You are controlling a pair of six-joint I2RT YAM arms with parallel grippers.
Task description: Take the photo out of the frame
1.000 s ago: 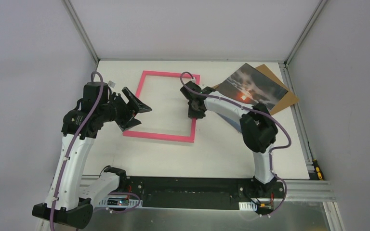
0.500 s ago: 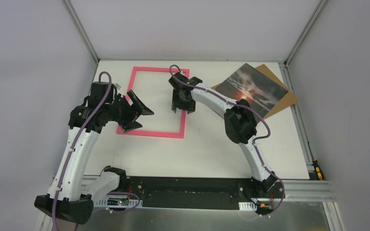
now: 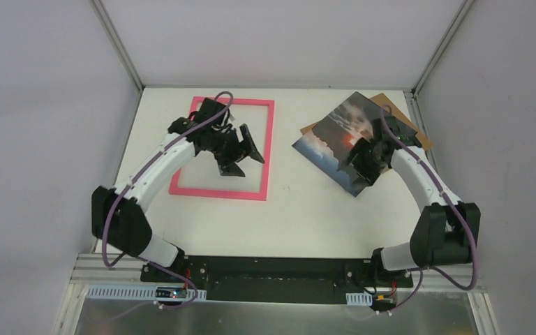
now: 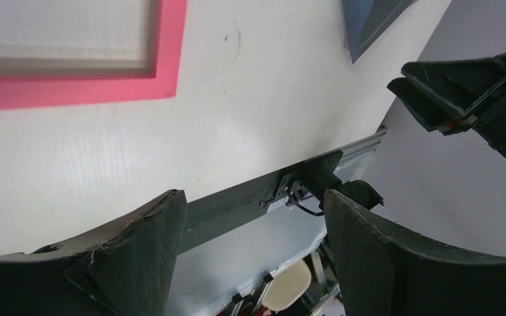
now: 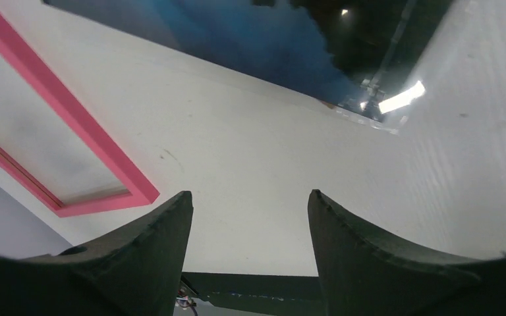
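Observation:
The pink frame (image 3: 267, 150) lies flat at the back left of the table, with bare table showing through its opening. My left gripper (image 3: 243, 157) hovers over the frame's right half, open and empty. In the left wrist view (image 4: 253, 197) the frame's corner (image 4: 72, 92) is at upper left. The sunset photo (image 3: 328, 143) lies outside the frame at the back right, partly on a brown board (image 3: 422, 143). My right gripper (image 3: 358, 164) is over the photo's near edge, open and empty. In the right wrist view (image 5: 250, 197) the photo (image 5: 237, 33) and the frame (image 5: 72, 112) lie ahead.
The table (image 3: 321, 216) is white, with metal rails along its back and right edges. A dark base rail (image 3: 272, 272) runs along the near edge. The right arm (image 4: 474, 99) shows at the right of the left wrist view.
My right arm swung from the frame's right side over to the photo. My left arm moved right over the frame. The frame slid left, and the photo stayed where it was.

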